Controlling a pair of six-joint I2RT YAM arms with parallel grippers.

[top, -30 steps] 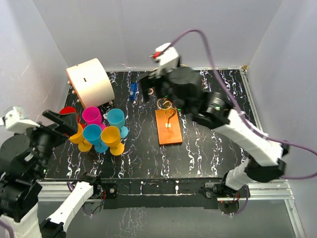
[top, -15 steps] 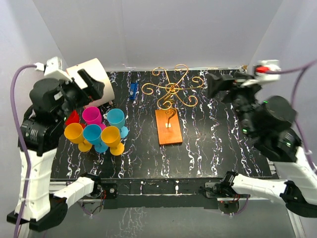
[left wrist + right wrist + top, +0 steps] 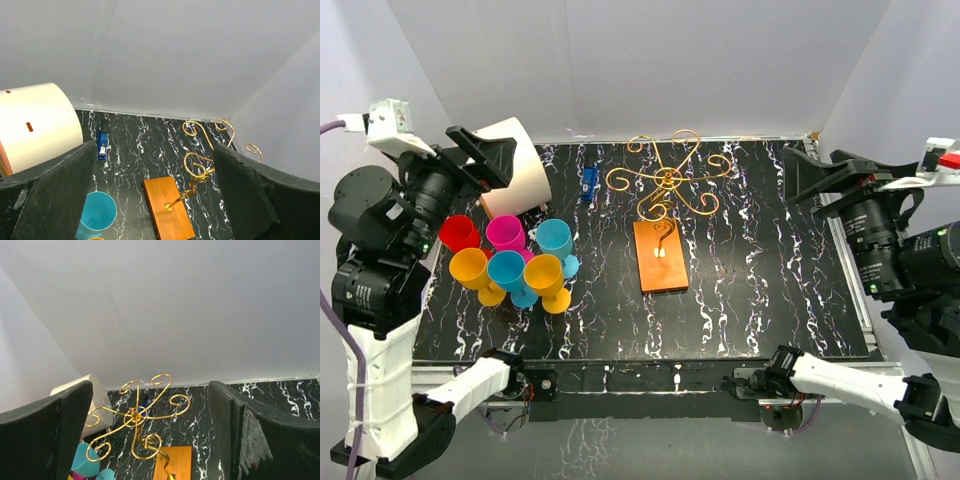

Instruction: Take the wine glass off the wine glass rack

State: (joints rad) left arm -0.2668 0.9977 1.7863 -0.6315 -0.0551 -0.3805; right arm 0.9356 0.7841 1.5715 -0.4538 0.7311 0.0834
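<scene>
The wine glass rack (image 3: 667, 180), gold wire scrolls rising from an orange-brown wooden base (image 3: 660, 257), stands mid-width on the black marbled tabletop (image 3: 750, 290), towards its far edge. Six coloured plastic wine glasses (image 3: 507, 268) stand clustered, mouths up, near the left edge, well apart from the rack. The left gripper (image 3: 478, 160) and right gripper (image 3: 817, 180) hang raised at either side, jaws spread wide, empty. A white cylinder (image 3: 515, 170) lies in the far left corner.
</scene>
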